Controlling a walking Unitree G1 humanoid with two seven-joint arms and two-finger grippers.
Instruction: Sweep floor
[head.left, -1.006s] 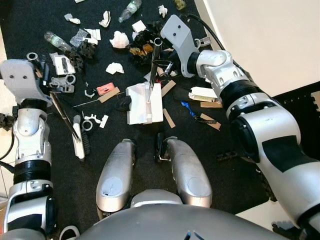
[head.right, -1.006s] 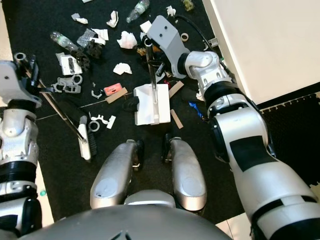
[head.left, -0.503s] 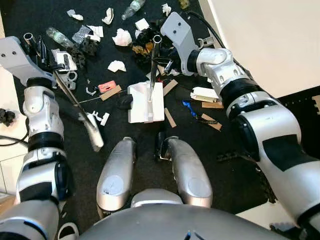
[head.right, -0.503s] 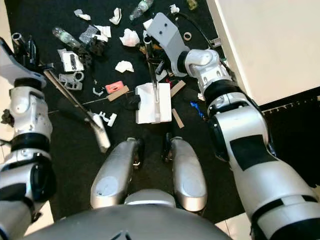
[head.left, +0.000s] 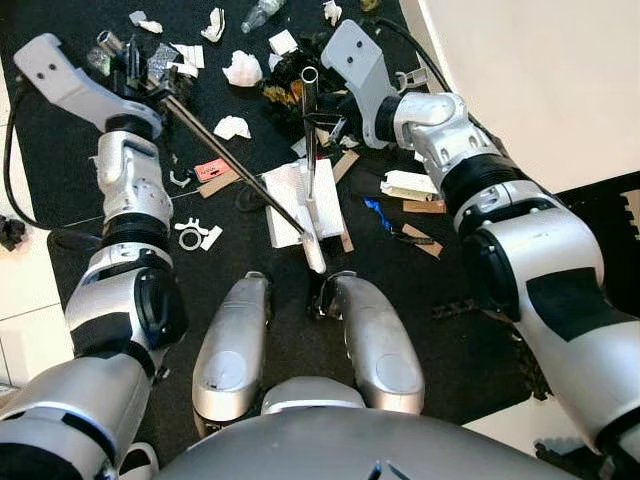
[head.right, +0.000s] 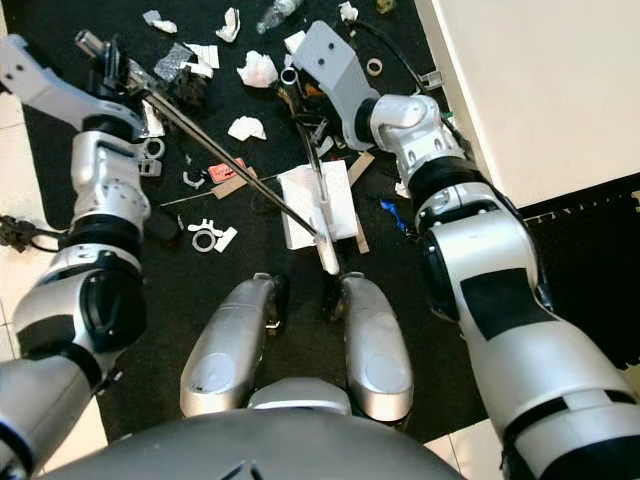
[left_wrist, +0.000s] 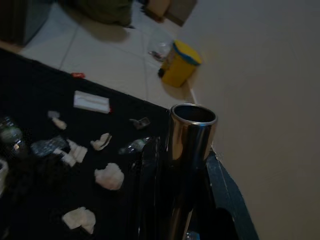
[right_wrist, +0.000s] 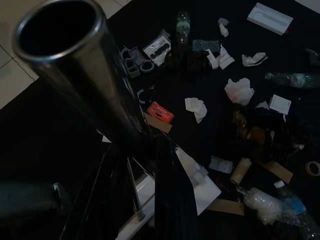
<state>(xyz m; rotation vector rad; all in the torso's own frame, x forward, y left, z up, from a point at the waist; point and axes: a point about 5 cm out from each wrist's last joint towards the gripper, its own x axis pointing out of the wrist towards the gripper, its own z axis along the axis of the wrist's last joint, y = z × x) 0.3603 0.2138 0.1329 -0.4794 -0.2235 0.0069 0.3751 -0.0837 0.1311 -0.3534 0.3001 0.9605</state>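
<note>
A black mat (head.left: 230, 300) is seen from above, with litter scattered over its 12 o'clock half. The left pincer (head.left: 128, 72) is raised at 10 o'clock and is closed around the upper end of the broom handle (head.left: 235, 170), a thin metal rod that slants down toward 5 o'clock. The broom head (head.left: 314, 252) is found at the rod's lower end, just at 12 o'clock of the robot's feet and against the near edge of the dustpan (head.left: 305, 195). The white dustpan is laid flat on the mat at the centre of the head views. Its upright chrome tube (head.left: 309, 110) is gripped by the right pincer (head.left: 338, 112), closed on it at about 1 o'clock of the pan.

Beyond the pan, crumpled paper wads (head.left: 240, 72) are spread toward 12 o'clock, with a clear plastic bottle (head.left: 262, 12) at the top edge. A pink card (head.left: 208, 167) lies at 10 o'clock of the pan, and a small blue scrap (head.left: 376, 215) lies at 3 o'clock. A cream wall (head.left: 540, 80) rises at 2 o'clock. In the left wrist view a yellow bin (left_wrist: 179, 64) stands on pale tiles.
</note>
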